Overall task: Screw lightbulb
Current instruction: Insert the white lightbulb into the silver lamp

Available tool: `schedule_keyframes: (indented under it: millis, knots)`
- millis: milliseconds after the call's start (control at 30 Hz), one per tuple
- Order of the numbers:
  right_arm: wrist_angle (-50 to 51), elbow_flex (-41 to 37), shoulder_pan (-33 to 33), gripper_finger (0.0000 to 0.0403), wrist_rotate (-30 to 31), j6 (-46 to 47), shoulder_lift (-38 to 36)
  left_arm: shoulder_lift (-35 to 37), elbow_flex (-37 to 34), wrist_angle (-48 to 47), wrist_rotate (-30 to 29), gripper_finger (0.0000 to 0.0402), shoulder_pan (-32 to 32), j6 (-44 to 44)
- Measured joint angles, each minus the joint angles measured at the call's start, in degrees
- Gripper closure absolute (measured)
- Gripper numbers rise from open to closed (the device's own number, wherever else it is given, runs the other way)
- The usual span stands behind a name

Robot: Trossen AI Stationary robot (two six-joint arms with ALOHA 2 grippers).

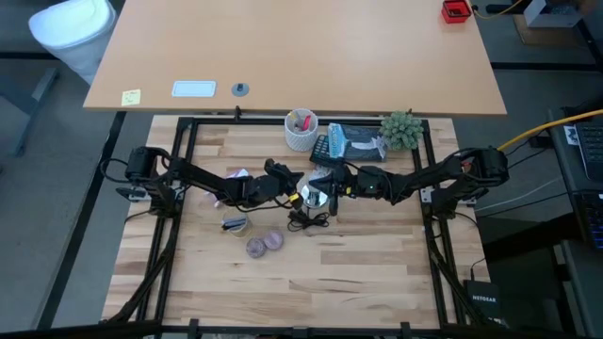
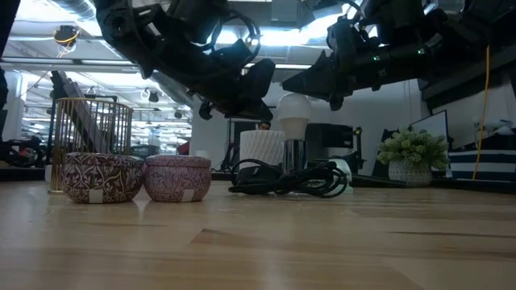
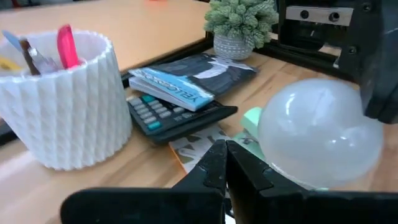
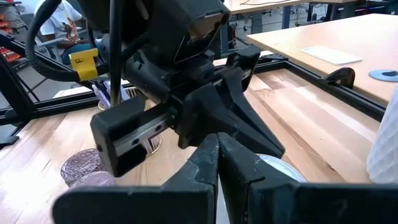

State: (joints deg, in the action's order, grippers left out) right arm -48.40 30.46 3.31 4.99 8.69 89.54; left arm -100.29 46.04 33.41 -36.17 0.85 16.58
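The white lightbulb (image 2: 294,109) stands upright on its silvery screw base (image 2: 294,155) over a coil of black cord (image 2: 286,179) at the table's middle. It also shows in the high view (image 1: 317,197) and in the left wrist view (image 3: 320,134). My left gripper (image 3: 227,152) is shut, its tips close beside the bulb's left side (image 1: 301,194). My right gripper (image 4: 217,149) is shut, close by the bulb's right side (image 1: 332,185). In the right wrist view only a sliver of the bulb (image 4: 281,169) shows under the left gripper. My left gripper has its shut fingertips (image 3: 214,163) beside the bulb's glass; I cannot tell whether they touch it. My right gripper shows as a dark shape (image 3: 379,74) against the bulb's upper far side; I cannot tell whether it touches the glass.
Two purple discs (image 1: 266,244) lie near the bulb, toward the near edge. A white patterned cup of pens (image 1: 301,130), a calculator under a booklet (image 1: 344,144) and a small plant (image 1: 402,130) stand along the far edge. A small gold wire basket (image 2: 89,133) stands at the left.
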Motion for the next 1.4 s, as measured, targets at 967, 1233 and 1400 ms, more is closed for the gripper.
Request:
schedule_keyframes:
  millis: [967, 1233, 1400]
  knots:
    - [0.0, 0.0, 0.0, 0.0388, 0.4, 0.0, 0.0, 6.8, 0.0, -0.1, 10.0, 0.0401, 6.2, -4.9]
    - [0.0, 0.0, 0.0, 0.0388, 0.4, 0.0, 0.0, 2.5, 0.0, 1.6, 14.3, 0.0401, 6.2, -4.6]
    - [0.0, 0.0, 0.0, 0.0388, 0.4, 0.0, 0.0, 0.6, 0.0, 4.4, 14.2, 0.0401, 5.7, -5.3]
